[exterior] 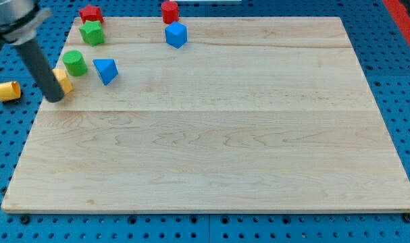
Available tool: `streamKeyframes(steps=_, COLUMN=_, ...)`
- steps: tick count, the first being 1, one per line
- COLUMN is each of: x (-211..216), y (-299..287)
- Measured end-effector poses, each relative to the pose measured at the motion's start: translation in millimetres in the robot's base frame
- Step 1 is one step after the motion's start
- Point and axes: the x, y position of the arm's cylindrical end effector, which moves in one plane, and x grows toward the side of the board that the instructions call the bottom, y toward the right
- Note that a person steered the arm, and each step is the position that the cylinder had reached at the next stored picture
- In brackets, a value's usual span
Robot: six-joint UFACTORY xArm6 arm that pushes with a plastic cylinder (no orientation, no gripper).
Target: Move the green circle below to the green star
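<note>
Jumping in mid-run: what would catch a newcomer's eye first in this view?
Most of the blocks crowd the wooden board's top-left corner: a green star with a green circle just below it, two red blocks and two blue ones. My tip sits at the left edge, against a yellow block, lower-left of the green circle. Another yellow block lies off the board at the view's left.

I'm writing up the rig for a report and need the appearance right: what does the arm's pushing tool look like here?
It is a plain straight rod, dark grey to black, smooth and round, with no markings or cables visible on it. Its upper end joins a wider light grey, rounded mount at the view's top left, partly cut off by the frame. My tip is blunt and unpadded, the same dark colour as the rod.
</note>
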Motion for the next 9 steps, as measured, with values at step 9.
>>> streamKeyframes(steps=9, x=-69, y=2)
